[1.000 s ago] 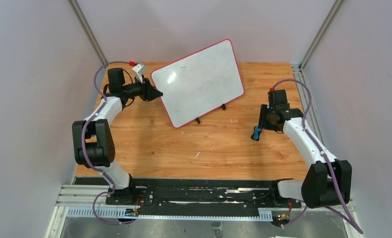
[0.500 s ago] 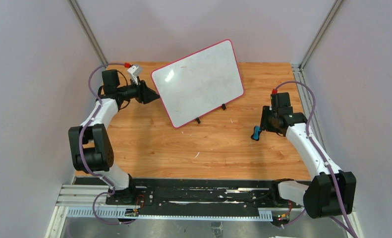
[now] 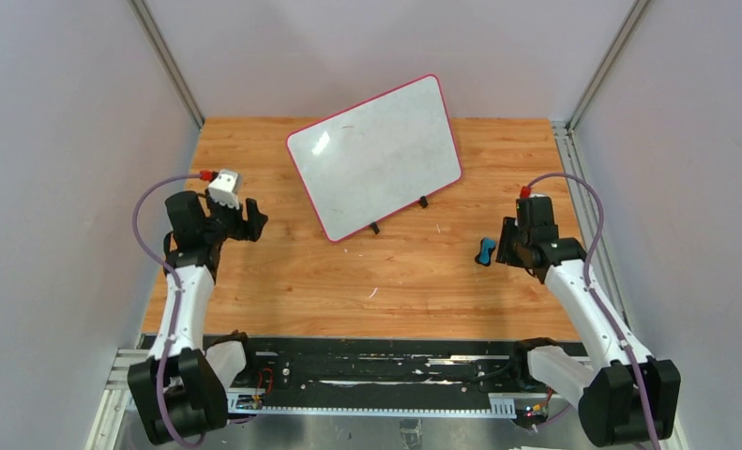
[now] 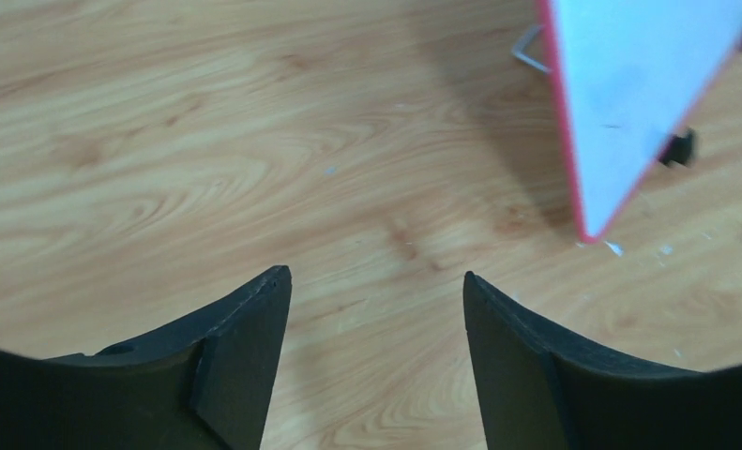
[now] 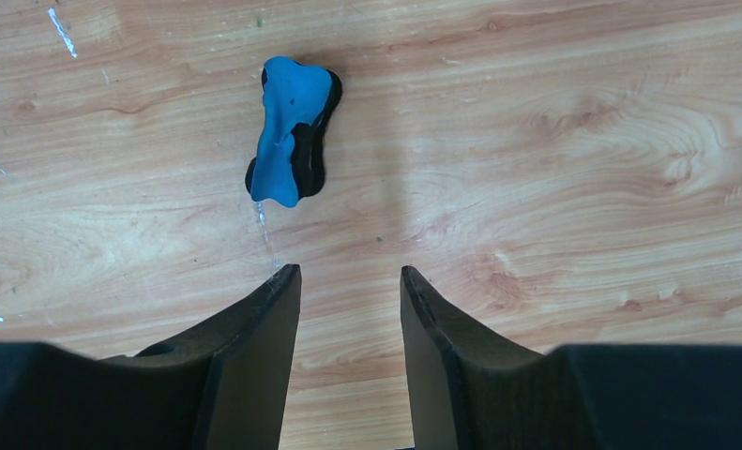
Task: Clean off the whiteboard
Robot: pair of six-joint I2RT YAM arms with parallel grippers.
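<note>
The whiteboard (image 3: pixel 376 155) stands propped far-middle on the desk (image 3: pixel 348 281). My right gripper (image 5: pixel 348 274) gapes empty — the blue eraser (image 5: pixel 292 131) lies just ahead-left, lengthwise toward it; left gripper (image 4: pixel 376 277) wide, empty too.

White arms (image 3: pixel 187 300), black joints (image 3: pixel 620 403), purple cables (image 3: pixel 140 202), possibly red plugs (image 3: pixel 204 174).

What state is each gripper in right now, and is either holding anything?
Left gripper: jaws open, holding nothing.
Right gripper: jaws open, holding nothing; the blue eraser lies just ahead of them, untouched.
</note>
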